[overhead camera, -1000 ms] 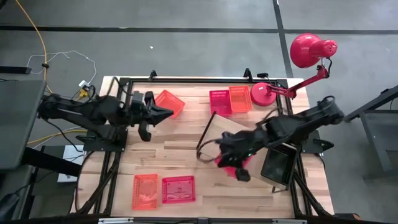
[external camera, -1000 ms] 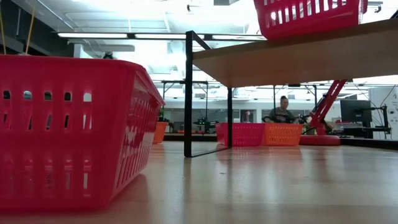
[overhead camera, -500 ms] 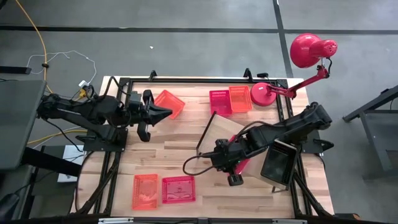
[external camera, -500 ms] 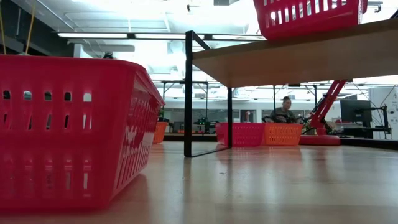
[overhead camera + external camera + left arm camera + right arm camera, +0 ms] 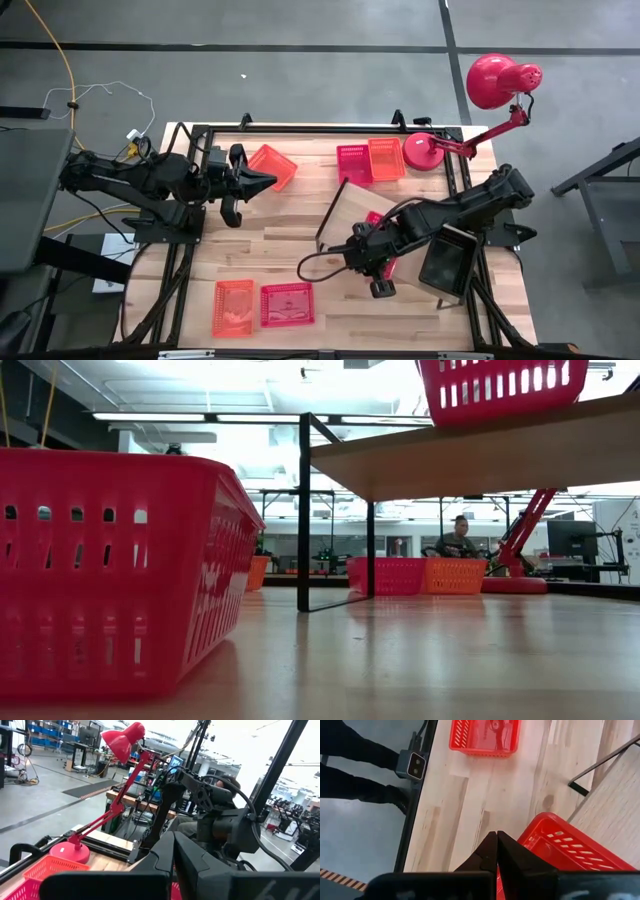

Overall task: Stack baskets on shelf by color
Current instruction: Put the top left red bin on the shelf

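The shelf [image 5: 400,215] is a pale board with a black bracket [image 5: 330,215] at its left end; the low view shows its underside [image 5: 480,455]. A red basket [image 5: 378,240] sits on its near edge, also in the low view [image 5: 500,385] and the right wrist view [image 5: 570,852]. My right gripper [image 5: 362,258], shut, hovers at that basket's left corner [image 5: 496,837]. A black basket [image 5: 447,262] lies at the shelf's right end. My left gripper [image 5: 268,182], shut [image 5: 173,840], points at a tilted orange basket [image 5: 272,166]. My right gripper has its shut fingers [image 5: 506,851] close beside the red basket's corner rim [image 5: 530,837], coming from above and slanting toward the table's left. I cannot tell whether they touch it. My left gripper touches nothing that shows.
A red basket [image 5: 352,163] and an orange one [image 5: 385,158] stand side by side at the far edge, by the red lamp's base [image 5: 422,152]. An orange basket [image 5: 233,306] and a red one [image 5: 287,304] lie at the near edge. A person [image 5: 455,542] sits in the room behind.
My right gripper has come down and turned, staying by the red basket on the shelf. In the low view that basket has shifted a little on the board. My left arm has kept still.
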